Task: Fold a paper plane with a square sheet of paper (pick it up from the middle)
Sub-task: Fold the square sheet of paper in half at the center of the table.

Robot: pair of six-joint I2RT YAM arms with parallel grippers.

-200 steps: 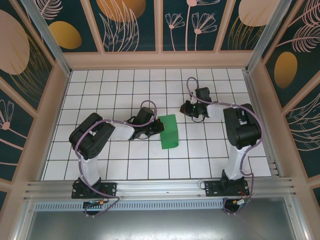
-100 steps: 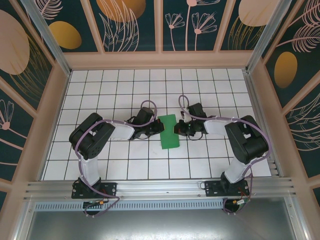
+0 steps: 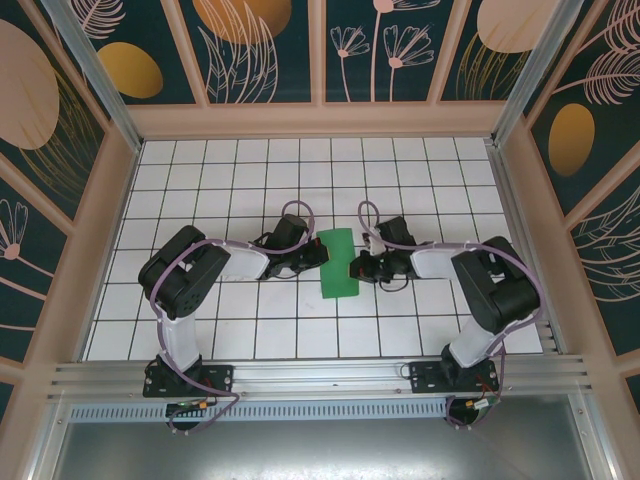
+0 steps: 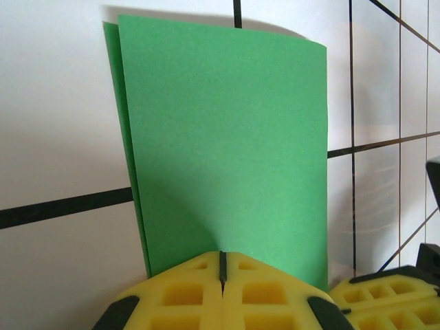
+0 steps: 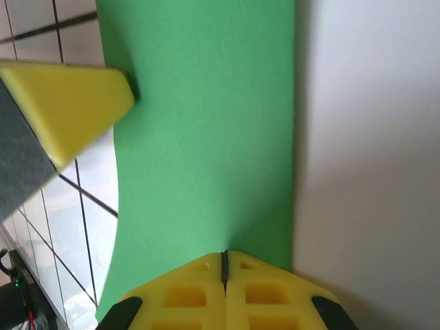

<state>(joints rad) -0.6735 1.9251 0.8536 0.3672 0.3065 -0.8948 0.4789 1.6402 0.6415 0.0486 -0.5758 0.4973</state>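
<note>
The sheet of paper (image 3: 340,262) lies flat on the tiled table (image 3: 230,180) between the arms, folded in half into a tall rectangle. The left gripper (image 3: 318,255) and the right gripper (image 3: 357,268) are both clenched, with their tips on opposite long edges of the paper. Whether either one nips a layer I cannot tell. This looks like pressing the centre crease. The next move probably calls for one tip pinning the sheet while the other lifts only the upper layer.
</note>
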